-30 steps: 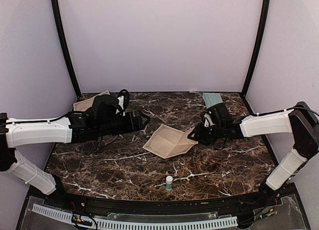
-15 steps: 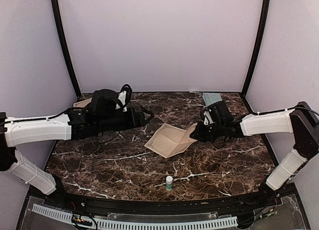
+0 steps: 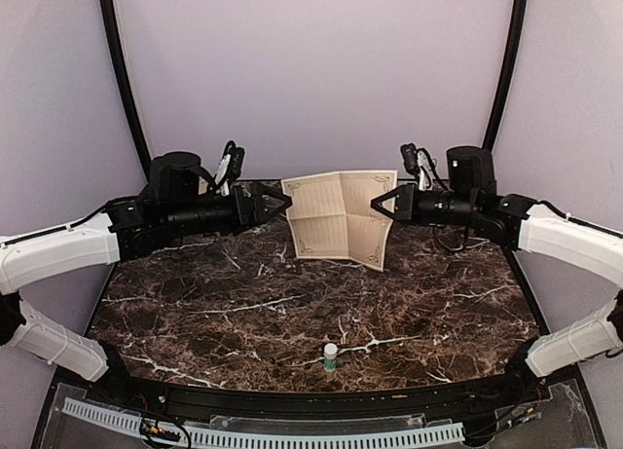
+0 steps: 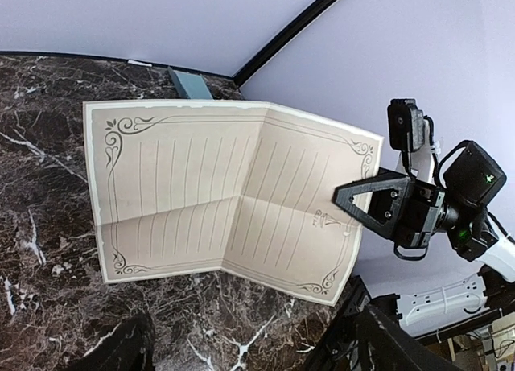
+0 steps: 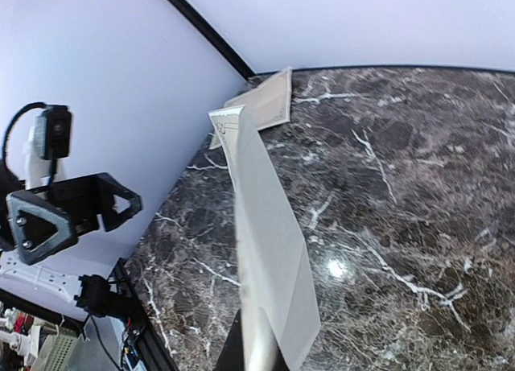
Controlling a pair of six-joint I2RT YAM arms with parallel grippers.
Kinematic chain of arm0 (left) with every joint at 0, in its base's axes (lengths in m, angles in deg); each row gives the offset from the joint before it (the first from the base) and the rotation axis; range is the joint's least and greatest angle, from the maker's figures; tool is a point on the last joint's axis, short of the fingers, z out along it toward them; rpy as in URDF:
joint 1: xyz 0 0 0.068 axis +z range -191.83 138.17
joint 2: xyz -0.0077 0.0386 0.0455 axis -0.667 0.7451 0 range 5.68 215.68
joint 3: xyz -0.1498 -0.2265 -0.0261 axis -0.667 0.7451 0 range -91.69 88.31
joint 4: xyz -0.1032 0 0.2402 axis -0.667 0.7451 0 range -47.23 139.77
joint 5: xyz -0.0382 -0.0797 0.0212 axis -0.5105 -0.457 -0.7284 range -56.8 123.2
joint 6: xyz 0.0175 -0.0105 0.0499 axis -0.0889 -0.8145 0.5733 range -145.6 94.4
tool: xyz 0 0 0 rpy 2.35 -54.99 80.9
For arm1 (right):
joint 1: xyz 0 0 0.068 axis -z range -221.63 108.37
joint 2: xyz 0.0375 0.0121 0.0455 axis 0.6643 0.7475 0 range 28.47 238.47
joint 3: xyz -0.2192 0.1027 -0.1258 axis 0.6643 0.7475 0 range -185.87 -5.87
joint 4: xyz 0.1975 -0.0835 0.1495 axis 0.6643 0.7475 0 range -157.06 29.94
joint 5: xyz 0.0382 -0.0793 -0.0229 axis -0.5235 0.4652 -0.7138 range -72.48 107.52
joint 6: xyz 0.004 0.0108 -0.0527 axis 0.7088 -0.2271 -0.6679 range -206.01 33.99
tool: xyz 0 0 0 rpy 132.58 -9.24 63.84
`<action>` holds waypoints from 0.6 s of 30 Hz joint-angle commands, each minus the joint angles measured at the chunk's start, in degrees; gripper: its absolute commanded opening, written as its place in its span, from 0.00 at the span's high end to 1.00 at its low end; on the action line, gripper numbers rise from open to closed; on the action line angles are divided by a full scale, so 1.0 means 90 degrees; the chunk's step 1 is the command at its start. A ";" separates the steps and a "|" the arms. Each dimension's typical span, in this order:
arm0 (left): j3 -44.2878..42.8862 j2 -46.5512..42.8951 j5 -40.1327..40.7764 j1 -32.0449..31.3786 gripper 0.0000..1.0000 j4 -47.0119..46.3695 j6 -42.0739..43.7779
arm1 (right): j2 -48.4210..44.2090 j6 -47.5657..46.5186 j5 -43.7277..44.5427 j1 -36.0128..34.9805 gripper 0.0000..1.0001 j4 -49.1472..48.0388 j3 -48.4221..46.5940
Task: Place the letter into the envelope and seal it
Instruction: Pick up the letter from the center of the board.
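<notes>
Over the preceding second the letter (image 3: pixel 336 215) went from lying on the desk (image 3: pixel 243 303) to hanging upright above it, opened out with its creases showing. The right end effector (image 3: pixel 375 204) had closed fully on the sheet's right edge and carried it. The left end effector (image 3: pixel 284 200) stood wide open and empty, just beside the sheet's upper left corner. The letter appeared ready for a two-armed refold. The envelope (image 4: pixel 191 84) lay flat at the desk's far edge behind the raised letter, touched by neither end effector. Insertion had not begun.

no legible text, letter (image 4: pixel 201 194) ruled (ornaments only)
</notes>
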 commanded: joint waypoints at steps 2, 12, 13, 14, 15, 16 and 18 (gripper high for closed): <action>-0.0391 -0.0447 -0.0891 0.0192 0.14 -0.0056 0.0418 | -0.0594 -0.0523 -0.1056 0.0018 1.00 -0.0030 -0.0445; -0.0497 -0.1318 -0.0442 0.0215 0.12 0.0865 0.1042 | -0.1118 0.0117 -0.1798 0.0016 1.00 -0.0879 -0.0504; -0.0449 -0.1394 -0.0445 0.0214 0.12 0.0827 0.1013 | -0.1128 0.0130 -0.1844 0.0016 1.00 -0.0905 -0.0502; -0.0340 -0.1519 -0.0487 0.0214 0.11 0.0699 0.0995 | -0.1143 0.0140 -0.1854 0.0019 1.00 -0.0907 -0.0503; -0.0242 -0.1562 -0.0671 0.0214 0.10 0.0623 0.0962 | -0.1154 0.0159 -0.1851 0.0017 1.00 -0.0903 -0.0508; -0.0214 -0.1602 -0.0800 0.0214 0.10 0.0492 0.0946 | -0.1161 0.0177 -0.1826 0.0016 1.00 -0.0896 -0.0504; -0.0160 -0.1562 -0.1280 0.0223 0.10 0.0217 0.0910 | -0.1152 0.0223 -0.1807 0.0017 1.00 -0.0918 -0.0493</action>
